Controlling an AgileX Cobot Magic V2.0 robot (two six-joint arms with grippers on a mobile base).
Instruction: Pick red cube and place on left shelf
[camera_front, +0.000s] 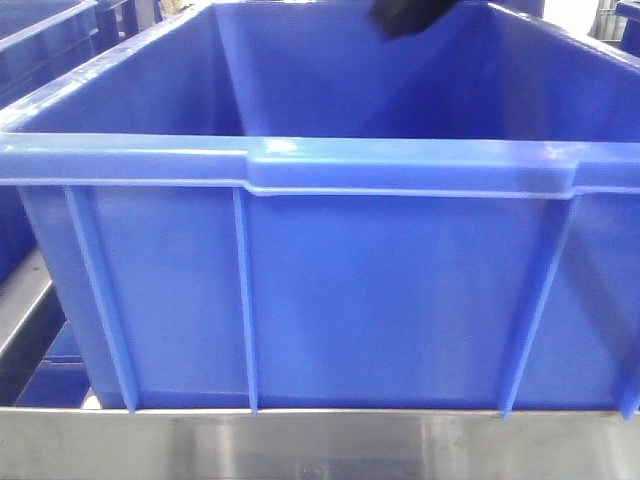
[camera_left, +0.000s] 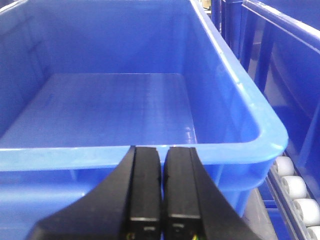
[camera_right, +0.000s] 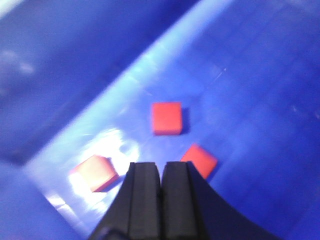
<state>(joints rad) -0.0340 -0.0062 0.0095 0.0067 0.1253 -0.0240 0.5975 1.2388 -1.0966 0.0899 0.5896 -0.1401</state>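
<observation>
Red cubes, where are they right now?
In the right wrist view, three red cubes lie on the floor of a blue crate, just beyond the shut right gripper.

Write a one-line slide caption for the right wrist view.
Shut right gripper above three red cubes on a blue crate floor.

The left gripper (camera_left: 161, 190) has two matte black fingers (camera_left: 145, 185) with flat, squared faces and thin pale seams across their lower ends; a speck of yellow and green shows at its base. The right gripper (camera_right: 160, 200) has the same black, blocky fingers (camera_right: 144, 200), flaring outward toward the bottom. A blurred black robot part (camera_front: 405, 15) shows in the front view
</observation>
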